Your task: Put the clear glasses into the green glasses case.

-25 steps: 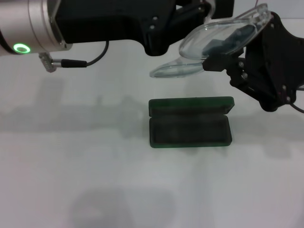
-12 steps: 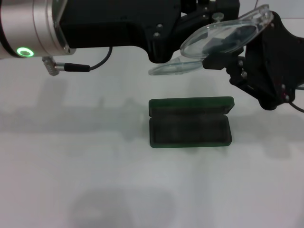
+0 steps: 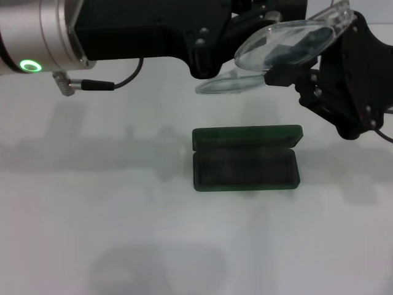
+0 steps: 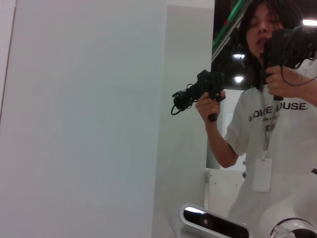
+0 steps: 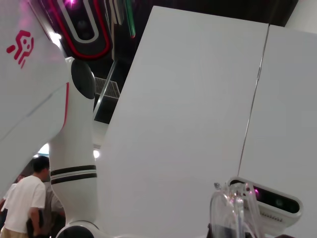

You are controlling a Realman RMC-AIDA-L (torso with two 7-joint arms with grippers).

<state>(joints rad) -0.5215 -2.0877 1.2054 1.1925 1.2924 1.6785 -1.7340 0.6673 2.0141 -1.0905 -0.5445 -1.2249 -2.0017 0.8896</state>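
The clear glasses (image 3: 285, 44) hang in the air above the far edge of the green glasses case (image 3: 245, 167); one clear lens (image 3: 228, 84) sticks out to the left below the other. My right gripper (image 3: 286, 76) comes in from the right and is shut on the glasses' lower edge. My left gripper (image 3: 263, 18) reaches in from the left, right behind the upper lens, which hides its fingers. The case lies open on the white table (image 3: 123, 233), lid back, dark lining up. A part of the glasses (image 5: 233, 210) shows in the right wrist view.
A thin cable (image 3: 104, 82) hangs under my left arm at the back left. Both wrist views look away from the table at white walls.
My left arm has barely moved behind the glasses. The glasses hang almost as before in my right gripper. The case has not moved.
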